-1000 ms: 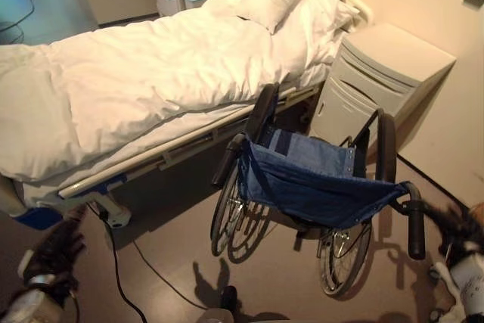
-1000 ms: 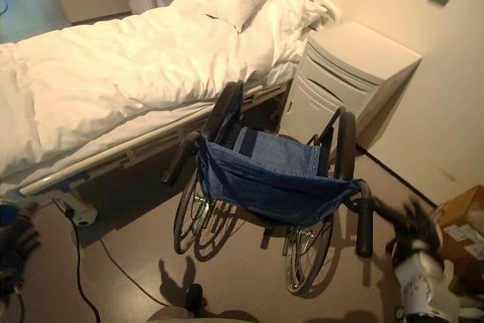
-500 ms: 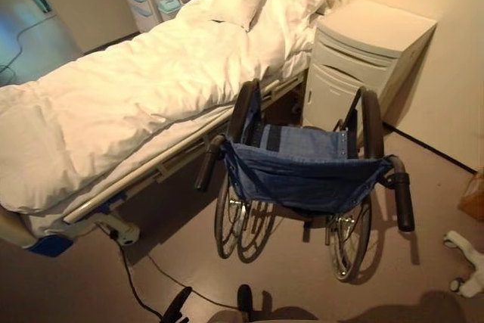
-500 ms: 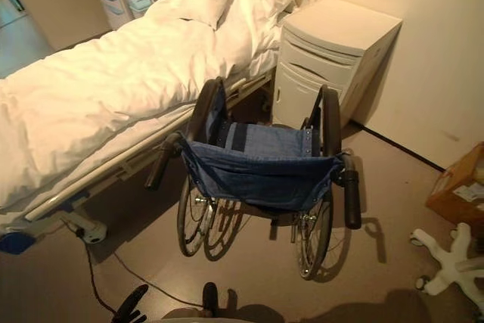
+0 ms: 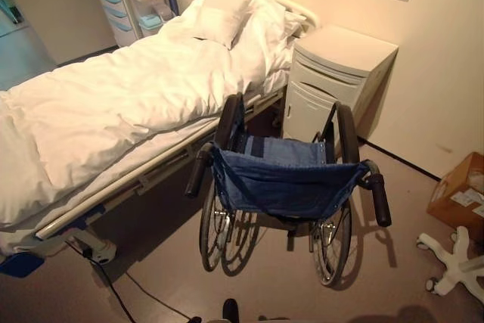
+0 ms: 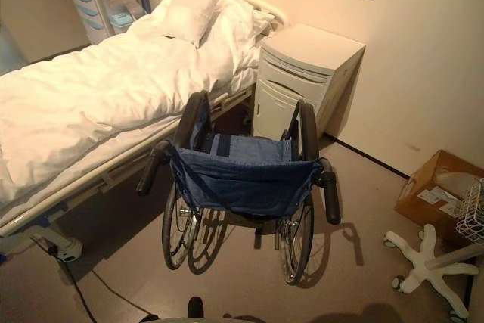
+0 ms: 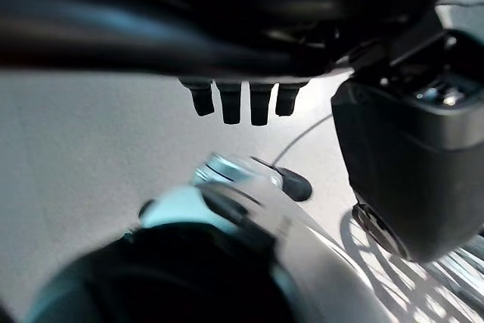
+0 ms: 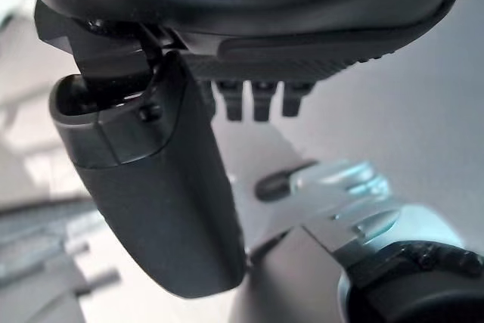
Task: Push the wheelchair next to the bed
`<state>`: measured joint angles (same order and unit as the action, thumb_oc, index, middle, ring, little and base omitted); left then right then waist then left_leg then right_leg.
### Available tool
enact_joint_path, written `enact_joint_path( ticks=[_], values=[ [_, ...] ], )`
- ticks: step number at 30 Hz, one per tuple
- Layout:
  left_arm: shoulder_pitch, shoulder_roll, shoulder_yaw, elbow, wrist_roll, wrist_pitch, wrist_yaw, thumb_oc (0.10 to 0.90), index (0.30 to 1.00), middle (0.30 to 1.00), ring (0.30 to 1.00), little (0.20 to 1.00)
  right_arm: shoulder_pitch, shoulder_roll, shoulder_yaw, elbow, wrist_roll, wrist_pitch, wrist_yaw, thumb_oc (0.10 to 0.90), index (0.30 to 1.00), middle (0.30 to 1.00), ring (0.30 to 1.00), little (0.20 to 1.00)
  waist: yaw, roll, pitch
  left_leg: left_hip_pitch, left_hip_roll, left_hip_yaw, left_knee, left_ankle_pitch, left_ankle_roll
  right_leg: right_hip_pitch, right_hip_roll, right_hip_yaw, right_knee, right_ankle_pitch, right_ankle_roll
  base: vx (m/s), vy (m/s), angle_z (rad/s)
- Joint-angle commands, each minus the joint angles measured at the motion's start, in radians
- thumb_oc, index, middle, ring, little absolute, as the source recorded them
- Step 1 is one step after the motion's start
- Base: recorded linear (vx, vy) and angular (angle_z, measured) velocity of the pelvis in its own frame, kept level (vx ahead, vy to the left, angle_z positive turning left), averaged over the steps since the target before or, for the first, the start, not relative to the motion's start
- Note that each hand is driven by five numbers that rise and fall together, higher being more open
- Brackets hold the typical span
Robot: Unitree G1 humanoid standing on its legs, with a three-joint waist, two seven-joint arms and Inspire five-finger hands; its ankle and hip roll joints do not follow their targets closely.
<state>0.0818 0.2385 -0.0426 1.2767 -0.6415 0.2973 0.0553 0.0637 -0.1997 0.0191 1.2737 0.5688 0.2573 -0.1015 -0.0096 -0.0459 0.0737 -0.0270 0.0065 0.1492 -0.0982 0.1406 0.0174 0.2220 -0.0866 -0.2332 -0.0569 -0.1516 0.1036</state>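
From the head views we are seeing the wheelchair point(image 5: 291, 187) standing just beside the bed point(image 5: 113, 104), facing the cabinet point(image 5: 336, 73), in the wrist views we are seeing our left hand point(image 7: 408, 164) and right hand point(image 8: 151, 187) hanging with relaxed fingers, holding nothing.

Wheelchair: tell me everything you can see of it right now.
The wheelchair stands upright on the floor beside the bed, facing the white bedside cabinet. It has a sagging blue fabric backrest, black armrests, two black push handles and large spoked wheels. Its seat is empty. No robot hand touches it.
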Motion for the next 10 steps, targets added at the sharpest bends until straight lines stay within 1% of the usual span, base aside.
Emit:
enact_joint_path(
  ticks=[1,5,10],
  values=[
    [-0.063,-0.054,-0.021,0.055,0.032,-0.004,0.010,0.800,0.900,0.900,0.900,0.900,-0.026,0.011,0.064,0.045,-0.062,0.033,0.063,0.800,0.900,0.900,0.900,0.900,0.019,0.040,0.024,0.114,0.016,-0.012,0.011,-0.143,-0.052,-0.119,-0.008,-0.025,-0.030,0.193,0.014,0.03,-0.013,0.05],
    [-0.077,-0.057,-0.025,0.065,0.018,-0.001,0.046,0.800,0.900,0.900,0.900,0.900,-0.030,0.013,0.083,0.044,-0.084,0.040,0.082,0.800,0.900,0.900,0.900,0.900,0.016,0.036,0.019,0.116,0.019,-0.001,0.011,-0.145,-0.053,-0.119,-0.008,-0.027,-0.030,0.192,0.014,0.00,0.000,0.00],
    [-0.088,-0.056,-0.021,0.069,0.010,0.003,0.034,0.800,0.900,0.900,0.900,0.900,-0.023,0.011,0.093,0.039,-0.108,0.030,0.097,0.800,0.900,0.900,0.900,0.900,0.008,0.032,0.015,0.122,0.022,0.010,0.011,-0.150,-0.052,-0.117,-0.006,-0.024,-0.030,0.190,0.013,0.02,0.001,-0.04]
  ],
)
